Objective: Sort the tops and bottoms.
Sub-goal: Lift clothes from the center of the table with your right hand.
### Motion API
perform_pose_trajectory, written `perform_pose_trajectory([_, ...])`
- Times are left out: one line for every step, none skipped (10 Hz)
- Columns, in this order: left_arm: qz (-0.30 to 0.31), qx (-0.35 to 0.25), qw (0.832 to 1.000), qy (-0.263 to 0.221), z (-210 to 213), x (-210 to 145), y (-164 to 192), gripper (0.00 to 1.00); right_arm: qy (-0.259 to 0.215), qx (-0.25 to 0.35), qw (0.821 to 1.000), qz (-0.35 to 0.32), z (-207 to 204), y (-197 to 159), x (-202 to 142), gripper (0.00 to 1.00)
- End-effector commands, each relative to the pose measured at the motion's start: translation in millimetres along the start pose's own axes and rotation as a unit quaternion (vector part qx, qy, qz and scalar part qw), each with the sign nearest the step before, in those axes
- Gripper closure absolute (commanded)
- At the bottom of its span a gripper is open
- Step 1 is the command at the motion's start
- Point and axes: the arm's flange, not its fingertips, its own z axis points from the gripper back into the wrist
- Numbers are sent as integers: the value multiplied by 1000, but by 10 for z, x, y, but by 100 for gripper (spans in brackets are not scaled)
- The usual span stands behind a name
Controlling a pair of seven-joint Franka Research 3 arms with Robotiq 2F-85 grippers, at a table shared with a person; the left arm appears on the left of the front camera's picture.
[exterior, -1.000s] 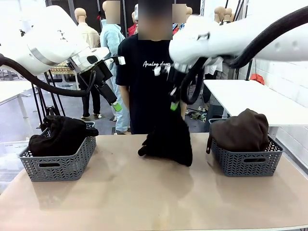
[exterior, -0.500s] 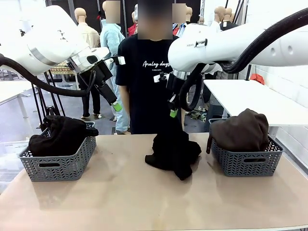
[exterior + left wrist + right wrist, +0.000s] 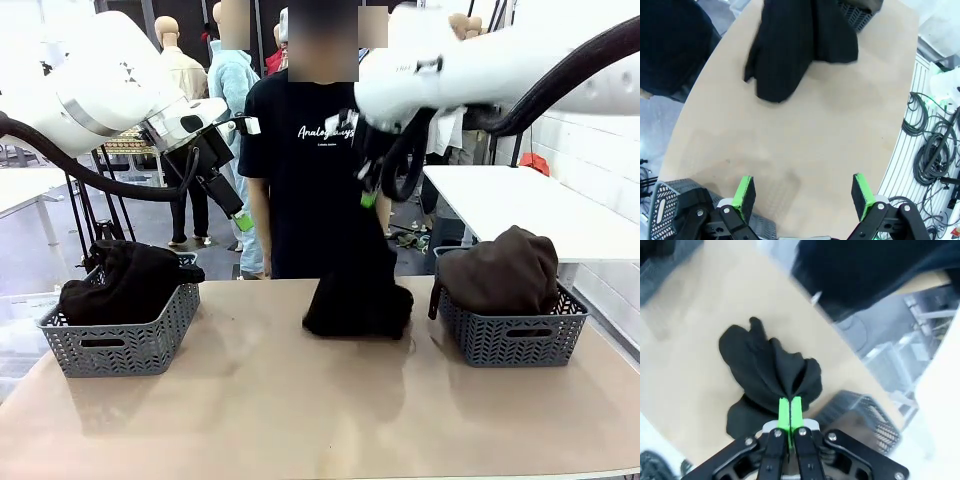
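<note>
front view: my right end effector [image 3: 369, 196], pressed shut, pinches the black garment [image 3: 358, 300] hanging straight below it, between both baskets.

place: robot lab
signs: white arm [image 3: 110, 85], cable bundles [image 3: 932, 145] on floor, bare counter [image 3: 300, 410], white brick wall [image 3: 600, 150]

**Around the sorting table**

A person in a black T-shirt [image 3: 310, 170] with white lettering stands at the far edge of the tan table [image 3: 300, 410]. Two grey plastic baskets sit on it, one at the left end [image 3: 125, 335], one at the right [image 3: 515, 335]. A white table [image 3: 520, 205] stands behind, and cables [image 3: 932, 145] coil on the floor.
</note>
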Motion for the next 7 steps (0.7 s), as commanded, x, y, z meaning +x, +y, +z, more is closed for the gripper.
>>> perform_pose_trajectory([0, 0, 1000, -1, 16, -8, -3, 0, -45, -75, 996, -22, 583, -155, 252, 100])
perform_pose_trajectory([0, 0, 1000, -1, 16, -8, -3, 0, -65, -89, 994, -27, 870, -192, 339, 100])
perform_pose_trajectory([0, 0, 1000, -1, 16, -8, -3, 0, -83, -103, 991, -30, 1100, -227, 401, 100])
perform_pose_trajectory([0, 0, 1000, -1, 16, -8, -3, 0, -101, -115, 988, -32, 1305, -234, 442, 100])
perform_pose_trajectory([0, 0, 1000, -1, 16, -8, -3, 0, -109, -117, 987, -30, 1389, -235, 446, 100])
perform_pose_trajectory([0, 0, 1000, -1, 16, -8, -3, 0, -107, -106, 988, -27, 1378, -240, 444, 100])
perform_pose_trajectory([0, 0, 1000, -1, 16, -8, -3, 0, -108, -105, 988, -21, 1430, -245, 287, 100])
